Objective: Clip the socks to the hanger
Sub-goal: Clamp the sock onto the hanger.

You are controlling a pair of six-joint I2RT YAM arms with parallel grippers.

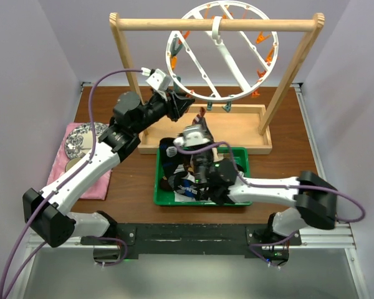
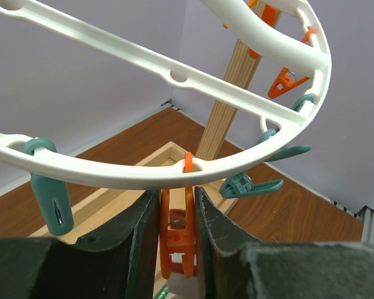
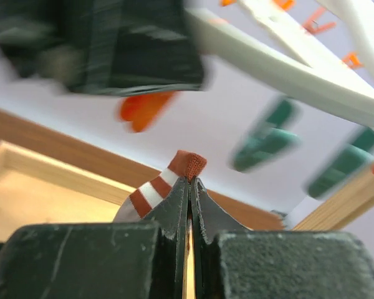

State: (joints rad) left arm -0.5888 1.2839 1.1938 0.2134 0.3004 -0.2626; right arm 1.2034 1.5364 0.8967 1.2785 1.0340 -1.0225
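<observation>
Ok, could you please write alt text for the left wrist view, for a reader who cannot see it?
The left pincer grips an orange peg hanging from the white hanger ring, seen from below. Teal pegs hang on both sides, with a wooden frame post and brown table behind.

White hanger (image 2: 143, 177) carries orange pegs (image 2: 177, 233) and teal pegs (image 2: 50, 196). The sock (image 3: 156, 190) has rust-orange and white stripes. Bright green tray (image 1: 243, 156), pink cloth (image 1: 96, 184), pale wooden frame (image 1: 218, 25), dark brown wood-grain counter (image 1: 287, 162)
</observation>
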